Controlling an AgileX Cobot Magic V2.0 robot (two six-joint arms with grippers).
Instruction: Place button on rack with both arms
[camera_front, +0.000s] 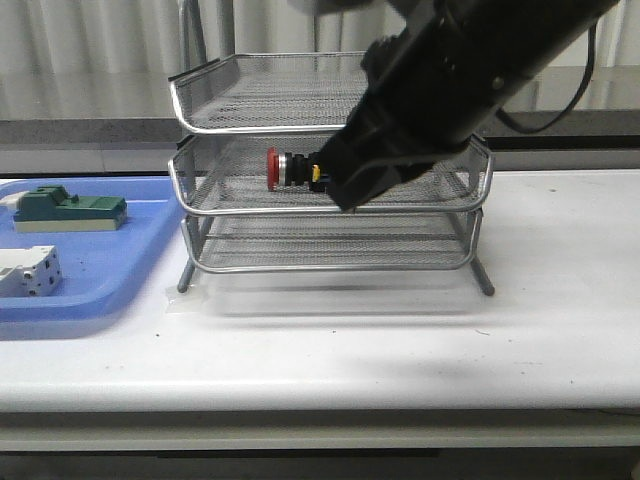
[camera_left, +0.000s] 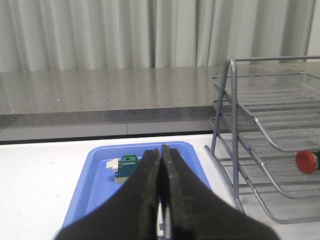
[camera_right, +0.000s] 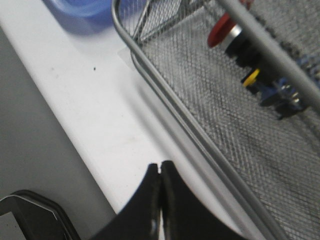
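The button (camera_front: 285, 168) lies on its side on the middle tier of the silver mesh rack (camera_front: 200, 100), red head pointing left. It also shows in the right wrist view as the button (camera_right: 225, 30) behind the rack's front rim (camera_right: 165, 95), and in the left wrist view as a red head (camera_left: 306, 161) inside the rack (camera_left: 235, 125). My right gripper (camera_right: 160, 164) is shut and empty, outside the rim over the white table; in the front view it (camera_front: 347, 203) hangs just right of the button. In front of the blue tray, my left gripper (camera_left: 161, 148) is shut with nothing in it.
A blue plastic tray (camera_front: 100, 280) sits left of the rack, holding a green block (camera_front: 70, 208) and a white terminal block (camera_front: 30, 272). The right arm (camera_front: 470, 70) covers the rack's right half. White table extends in front and to the right.
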